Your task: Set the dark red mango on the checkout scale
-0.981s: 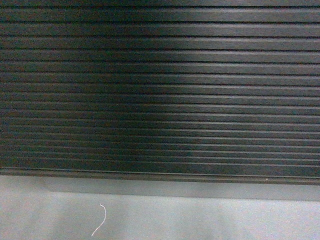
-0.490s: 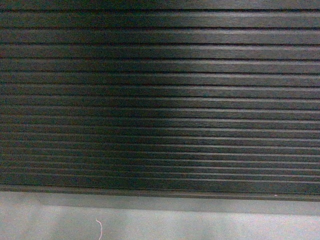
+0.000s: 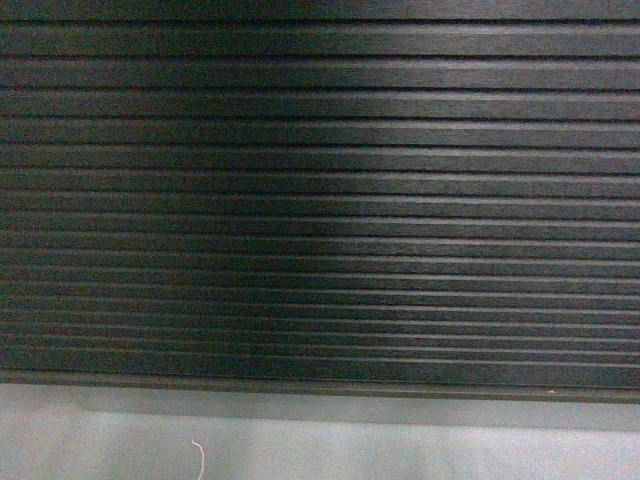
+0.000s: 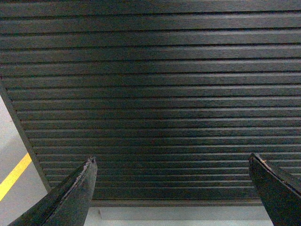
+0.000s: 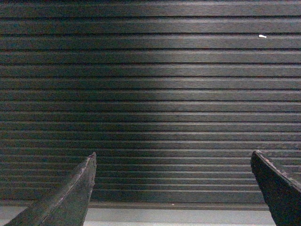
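Note:
The checkout's dark, horizontally ribbed front panel (image 3: pixel 320 200) fills the head view, and it also fills the left wrist view (image 4: pixel 150 94) and the right wrist view (image 5: pixel 150 94). The dark red mango and the scale are out of view. My left gripper (image 4: pixel 171 162) is open, its two dark fingers far apart with nothing between them, pointing at the panel. My right gripper (image 5: pixel 173 157) is open the same way, empty, facing the panel. Neither gripper shows in the head view.
Grey floor (image 3: pixel 400 450) runs along the foot of the panel, with a thin white thread (image 3: pixel 199 455) lying on it. In the left wrist view the panel's left edge (image 4: pixel 21 136) meets grey floor with a yellow line (image 4: pixel 14 176).
The head view has crept closer to the panel: the floor strip has shrunk and the thread has slid toward the bottom edge. Almost no shift over the last half second.

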